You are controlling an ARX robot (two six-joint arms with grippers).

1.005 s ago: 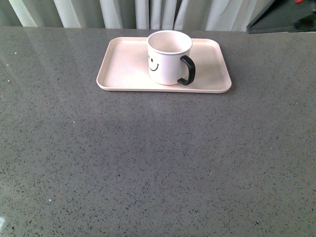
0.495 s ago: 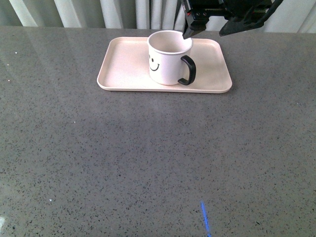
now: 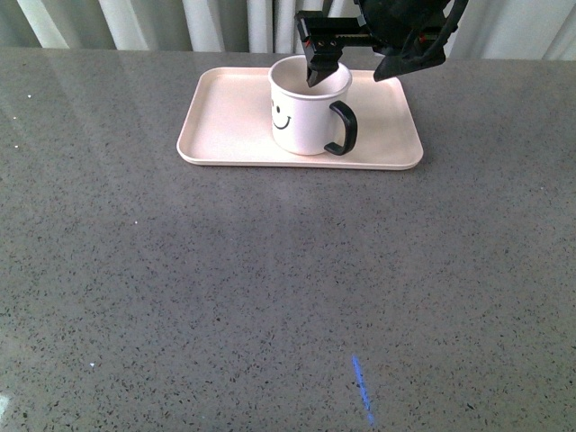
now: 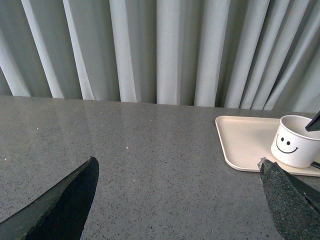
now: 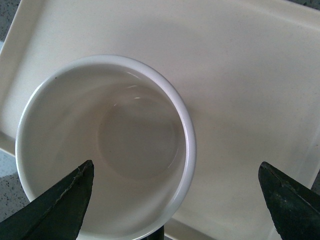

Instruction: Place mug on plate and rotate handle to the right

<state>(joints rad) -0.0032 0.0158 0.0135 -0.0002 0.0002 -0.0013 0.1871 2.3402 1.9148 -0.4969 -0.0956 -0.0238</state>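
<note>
Handle (image 3: pixel 343 128): we see it whole only in front view.
Right gripper (image 3: pixel 349 76): spread wide, empty, astride mug (image 3: pixel 301 112) rim.
Left gripper (image 4: pixel 177 161): spread, empty.

- And here's the white mug (image 3: pixel 301 121), black smiley (image 3: pixel 281 117) on its side, plain white inside.
- Glossy black handle (image 3: pixel 345 128).
- Pale pink plate (image 3: pixel 229 117), plain.
- Grey table (image 3: pixel 225 288), finely speckled, one blue streak (image 3: pixel 362 390) on it.
- Pale grey-white curtain (image 4: pixel 165 50).
- Black right gripper (image 3: pixel 353 76).

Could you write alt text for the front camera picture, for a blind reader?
A white smiley-face mug, black handle pointing right, stands on a pink tray on a grey table. The right tool, open, hangs over the mug's rim.
</note>
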